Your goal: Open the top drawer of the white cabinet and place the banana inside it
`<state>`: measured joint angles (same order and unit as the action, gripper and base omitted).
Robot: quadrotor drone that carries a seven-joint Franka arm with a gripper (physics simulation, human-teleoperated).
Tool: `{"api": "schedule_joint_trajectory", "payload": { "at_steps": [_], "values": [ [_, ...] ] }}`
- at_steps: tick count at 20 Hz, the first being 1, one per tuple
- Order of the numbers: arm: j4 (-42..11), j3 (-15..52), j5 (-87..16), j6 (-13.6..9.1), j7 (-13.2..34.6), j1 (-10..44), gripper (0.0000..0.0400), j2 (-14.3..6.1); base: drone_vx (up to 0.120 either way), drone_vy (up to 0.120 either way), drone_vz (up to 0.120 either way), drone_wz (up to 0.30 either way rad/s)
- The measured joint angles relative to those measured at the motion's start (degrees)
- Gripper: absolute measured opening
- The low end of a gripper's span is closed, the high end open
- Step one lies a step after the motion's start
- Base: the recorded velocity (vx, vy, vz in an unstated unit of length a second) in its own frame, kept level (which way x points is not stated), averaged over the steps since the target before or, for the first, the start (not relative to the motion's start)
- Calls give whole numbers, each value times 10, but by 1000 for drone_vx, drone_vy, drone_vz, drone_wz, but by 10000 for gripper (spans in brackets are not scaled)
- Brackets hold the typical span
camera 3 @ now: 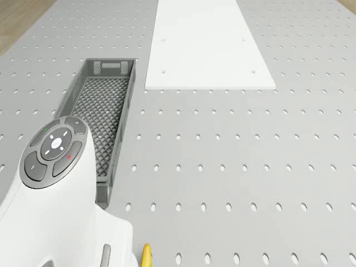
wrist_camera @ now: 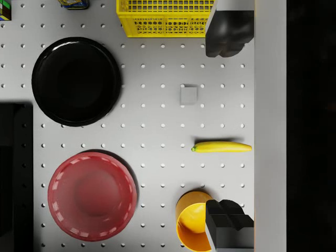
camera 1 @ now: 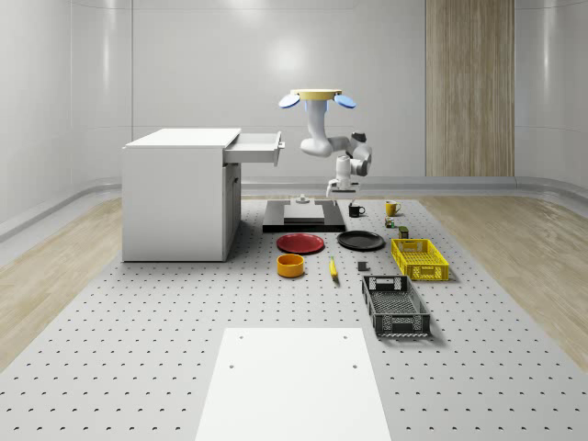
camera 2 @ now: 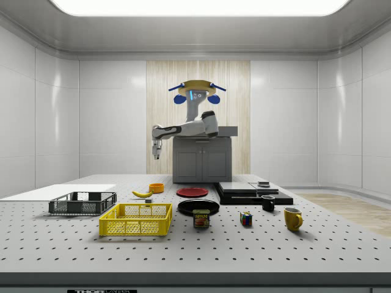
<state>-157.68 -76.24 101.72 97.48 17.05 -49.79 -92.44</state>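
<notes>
**Where my four cameras stand**

The whole-scene camera sits off my body, high and far back, looking down the tabletop (camera 1: 138,367) toward the white cabinet (camera 1: 179,197) and me. The side camera sits low at the tabletop's edge, facing across it, with the yellow crate (camera 2: 135,220) close before it and the cabinet far behind. The drone camera looks forward and down onto the grey crate (camera 3: 108,111) and the white panel (camera 3: 206,44). My wrist camera looks straight down, near, onto the banana (wrist_camera: 221,147), with my finger pads (wrist_camera: 228,29) at its frame. Wrist, whole-scene and side views share the red plate (wrist_camera: 92,194), the black plate (wrist_camera: 76,81) and the banana.
</notes>
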Motion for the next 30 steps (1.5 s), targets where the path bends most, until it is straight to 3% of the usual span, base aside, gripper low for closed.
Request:
{"api": "schedule_joint_trajectory", "payload": {
  "at_steps": [9, 23, 30],
  "values": [
    [0, 0, 0, 0, 0, 0, 400, 0, 4, 0, -120, 0],
    [0, 0, 0, 0, 0, 0, 400, 1, 120, 0, -120, 0],
    [0, 0, 0, -1, 0, 0, 400, 1, 6, 0, -120, 0]
  ]
}}
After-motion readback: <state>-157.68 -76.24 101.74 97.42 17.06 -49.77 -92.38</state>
